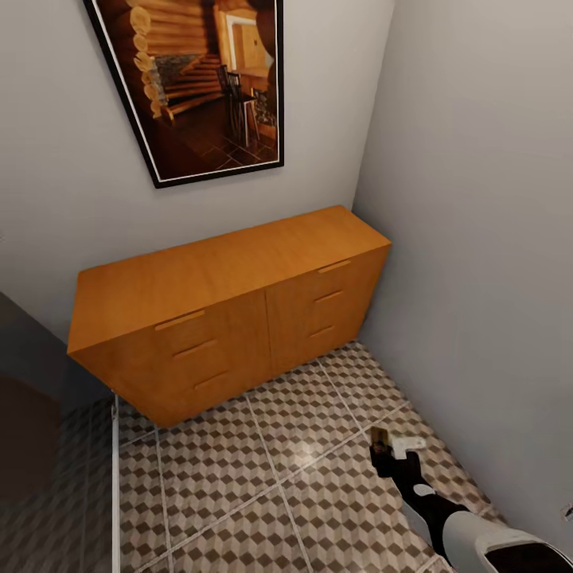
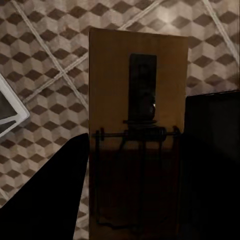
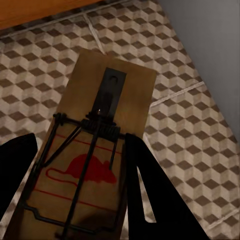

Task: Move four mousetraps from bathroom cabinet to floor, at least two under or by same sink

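Note:
My right gripper [image 1: 383, 452] hangs low over the bathroom floor [image 1: 270, 477], right of the cabinet's front, shut on a mousetrap [image 1: 379, 437]. The right wrist view shows that mousetrap [image 3: 116, 75], a wooden plate with wire parts and a red mouse print, clamped in the right gripper [image 3: 80, 150]. My left gripper [image 2: 142, 150] is shut on another mousetrap [image 2: 140, 65], held flat above the cube-patterned tiles [image 2: 45, 55]. The orange-brown cabinet [image 1: 223, 270] stands against the back wall with its drawers closed and its flat top bare. The sink is out of view.
A grey wall [image 1: 477, 278] runs close along the right of my right arm. A framed picture [image 1: 199, 79] hangs above the cabinet. A dark unit [image 1: 24, 414] and a thin white edge [image 1: 115, 477] stand at the left. A white-framed corner [image 2: 10, 107] lies on the tiles.

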Controlling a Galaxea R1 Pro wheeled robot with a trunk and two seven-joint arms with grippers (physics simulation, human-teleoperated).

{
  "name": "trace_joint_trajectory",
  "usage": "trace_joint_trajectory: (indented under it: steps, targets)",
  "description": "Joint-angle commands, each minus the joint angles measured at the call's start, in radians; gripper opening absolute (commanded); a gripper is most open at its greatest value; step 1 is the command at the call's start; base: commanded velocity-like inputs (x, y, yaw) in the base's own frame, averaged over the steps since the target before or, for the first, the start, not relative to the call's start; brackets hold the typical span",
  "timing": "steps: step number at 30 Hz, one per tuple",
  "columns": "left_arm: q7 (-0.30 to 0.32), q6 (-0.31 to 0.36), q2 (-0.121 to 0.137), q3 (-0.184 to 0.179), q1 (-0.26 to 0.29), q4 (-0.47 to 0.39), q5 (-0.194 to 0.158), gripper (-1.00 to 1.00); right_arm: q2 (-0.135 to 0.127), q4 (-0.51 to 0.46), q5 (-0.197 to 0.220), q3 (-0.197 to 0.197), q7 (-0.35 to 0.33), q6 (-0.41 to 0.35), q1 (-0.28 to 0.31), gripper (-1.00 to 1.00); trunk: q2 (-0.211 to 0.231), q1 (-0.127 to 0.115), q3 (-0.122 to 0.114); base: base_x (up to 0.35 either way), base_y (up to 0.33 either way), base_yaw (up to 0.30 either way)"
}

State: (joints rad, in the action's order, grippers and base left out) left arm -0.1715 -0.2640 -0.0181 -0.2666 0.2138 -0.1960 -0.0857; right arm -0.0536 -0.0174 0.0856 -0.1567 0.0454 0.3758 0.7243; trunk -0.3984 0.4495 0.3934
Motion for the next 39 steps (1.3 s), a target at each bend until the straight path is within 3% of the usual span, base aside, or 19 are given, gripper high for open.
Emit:
trace_joint_trajectory:
  steps: [1,5,7,14,16,22,28,31,34,37,39]
  targets:
    - [-0.007,0.028,-0.004,-0.008,0.001,-0.039,-0.009,-1.00,-0.001,0.002,0.009,-0.009,0.002,0.032,-0.019,-1.00,-0.002,0.000,0.001,0.000,0.000,0.000]
    - [-0.008,0.224,-0.014,-0.008,0.001,-0.229,-0.008,-1.00,-0.002,0.003,0.013,-0.009,0.002,0.097,-0.093,-1.00,-0.002,0.000,0.001,0.000,0.000,0.000]
    - [-0.008,0.291,-0.017,-0.008,0.001,-0.303,-0.008,-1.00,0.000,0.003,0.014,-0.009,0.002,0.121,-0.121,-1.00,-0.002,0.000,0.001,0.000,0.000,0.000]
    - [-0.024,0.369,-0.025,-0.007,0.004,-0.379,-0.008,-1.00,0.002,0.004,0.014,-0.010,0.002,0.235,-0.169,-1.00,-0.002,0.000,0.001,0.000,0.000,0.000]
    - [-0.072,0.416,-0.027,-0.007,0.005,-0.414,-0.008,-1.00,0.004,0.004,0.014,-0.010,0.002,0.254,-0.177,-1.00,-0.002,0.000,0.001,0.000,0.000,0.000]
    - [-0.162,0.457,-0.028,-0.008,0.007,-0.449,-0.008,-1.00,0.011,0.004,0.014,-0.011,0.006,0.262,-0.186,-1.00,-0.002,0.000,0.001,0.000,0.000,0.000]
    - [-0.174,0.470,-0.023,-0.007,0.007,-0.437,-0.008,-1.00,0.012,0.004,0.014,-0.011,0.004,0.263,-0.187,-1.00,-0.002,0.000,0.001,0.000,0.000,0.000]
    - [-0.176,0.519,-0.022,-0.003,0.018,-0.461,-0.008,-1.00,0.012,0.004,0.014,-0.011,0.003,0.263,-0.187,-1.00,-0.002,0.000,0.001,0.000,0.000,0.000]
    - [-0.176,0.656,-0.022,0.001,0.053,-0.515,-0.008,-1.00,0.013,0.004,0.014,-0.011,0.003,0.262,-0.187,-1.00,-0.002,0.000,0.001,0.000,0.000,0.000]
    - [-0.177,0.824,-0.023,0.003,0.126,-0.582,-0.008,-1.00,0.014,0.004,0.013,-0.011,0.004,0.262,-0.187,-1.00,-0.002,0.000,0.001,0.000,0.000,0.000]
    - [-0.177,0.879,-0.023,0.003,0.181,-0.598,-0.008,-1.00,0.014,0.004,0.013,-0.011,0.005,0.262,-0.187,-1.00,-0.002,0.000,0.001,0.000,0.000,0.000]
